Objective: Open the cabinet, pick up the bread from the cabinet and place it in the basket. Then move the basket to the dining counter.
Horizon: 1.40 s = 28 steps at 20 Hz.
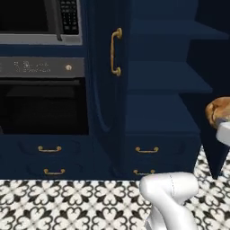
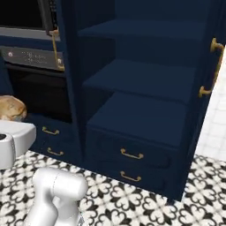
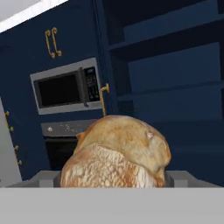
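Note:
The bread (image 3: 118, 153), a round tan-brown bun, sits between the two dark finger tips of my gripper (image 3: 113, 178), which is shut on it. It hangs in the air in front of the cabinet, at the right edge of the left base view (image 1: 217, 110) and the left edge of the right base view (image 2: 10, 108). The cabinet (image 2: 141, 79) stands with both doors swung open and bare navy shelves. Its left door carries a brass handle (image 1: 116, 51) and so does its right door (image 2: 213, 66). The basket and the dining counter are out of view.
A microwave (image 1: 40, 20) sits over a dark oven (image 1: 42, 105) left of the cabinet. Below are low navy drawers with short brass pulls (image 1: 147, 149). The floor (image 1: 67, 202) is black-and-white patterned tile. The open right door (image 2: 207, 110) juts out toward me.

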Tool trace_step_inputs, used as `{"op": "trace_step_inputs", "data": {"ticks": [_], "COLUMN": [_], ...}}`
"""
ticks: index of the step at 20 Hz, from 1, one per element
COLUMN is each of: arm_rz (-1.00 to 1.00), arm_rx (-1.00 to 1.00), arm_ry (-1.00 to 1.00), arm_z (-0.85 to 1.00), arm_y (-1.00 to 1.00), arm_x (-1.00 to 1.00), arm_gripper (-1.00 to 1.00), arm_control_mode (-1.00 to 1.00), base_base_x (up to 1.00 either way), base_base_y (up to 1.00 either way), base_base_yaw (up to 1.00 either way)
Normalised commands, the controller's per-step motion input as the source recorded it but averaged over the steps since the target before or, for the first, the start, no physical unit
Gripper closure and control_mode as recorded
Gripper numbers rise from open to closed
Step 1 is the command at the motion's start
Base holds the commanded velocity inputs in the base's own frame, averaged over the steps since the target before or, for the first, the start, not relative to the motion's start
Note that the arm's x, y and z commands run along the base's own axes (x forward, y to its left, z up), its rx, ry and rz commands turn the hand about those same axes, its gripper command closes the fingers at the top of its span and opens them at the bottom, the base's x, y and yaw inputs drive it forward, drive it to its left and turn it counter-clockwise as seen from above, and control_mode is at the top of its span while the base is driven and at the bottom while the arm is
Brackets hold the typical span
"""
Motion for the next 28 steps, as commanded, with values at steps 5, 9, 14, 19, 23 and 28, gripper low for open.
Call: {"op": "trace_step_inputs", "data": {"ticks": [5,9,14,19,23,28], "arm_rz": [0.00,0.00,0.00,0.00,0.00,0.00], "arm_rx": [0.00,0.00,0.00,0.00,0.00,0.00], "arm_ry": [0.00,0.00,0.00,0.00,0.00,0.00], "arm_z": [0.00,0.00,0.00,0.00,0.00,0.00], "arm_y": [0.00,0.00,0.00,0.00,0.00,0.00], "arm_x": [0.00,0.00,0.00,0.00,0.00,0.00], "arm_gripper": [1.00,1.00,1.00,1.00,1.00,1.00], "arm_control_mode": [1.00,1.00,1.00,1.00,1.00,1.00], "base_base_x": [0.00,0.00,0.00,0.00,0.00,0.00], "base_base_y": [0.00,0.00,0.00,0.00,0.00,0.00], "base_base_yaw": [1.00,1.00,1.00,1.00,1.00,1.00]}}
